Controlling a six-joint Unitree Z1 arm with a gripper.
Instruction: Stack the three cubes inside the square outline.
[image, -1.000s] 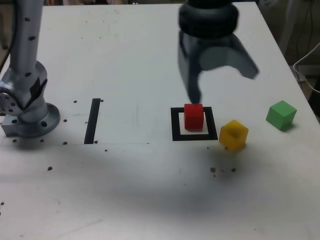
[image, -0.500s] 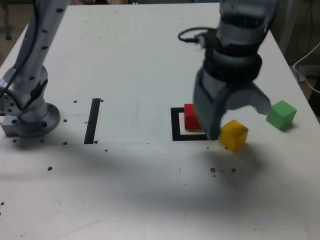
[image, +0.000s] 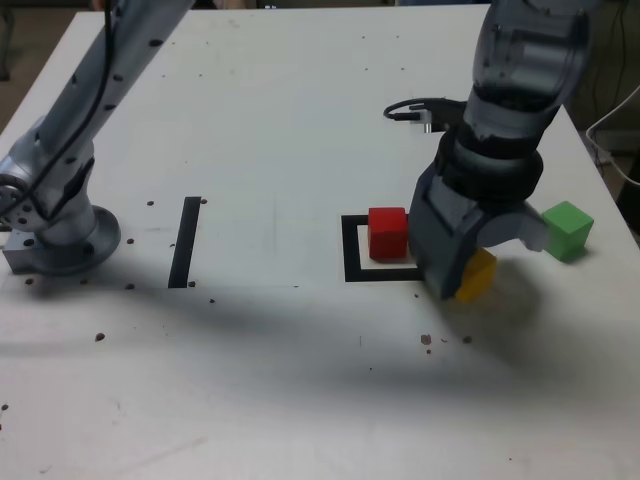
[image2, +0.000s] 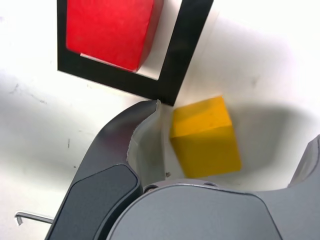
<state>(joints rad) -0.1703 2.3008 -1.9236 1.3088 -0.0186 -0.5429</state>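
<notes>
The red cube (image: 387, 232) (image2: 110, 30) sits inside the square outline (image: 351, 262) (image2: 172, 75). Just outside the outline's corner, on the exterior view's right, lies the yellow cube (image: 480, 276) (image2: 205, 137), turned at an angle. My gripper (image: 468, 268) (image2: 235, 125) is open and lowered over the yellow cube, one finger on each side of it. One finger (image2: 132, 145) stands close beside the cube, and the other shows only at the wrist view's edge. The green cube (image: 568, 230) rests alone further to the exterior view's right.
A straight black strip (image: 185, 241) lies at the exterior view's left, next to the arm's base (image: 60, 235). Small dark specks dot the white table (image: 250, 120). The table's right edge runs just beyond the green cube.
The gripper has moved from above the red cube toward the exterior view's right and come down around the yellow cube. The cubes have not shifted.
</notes>
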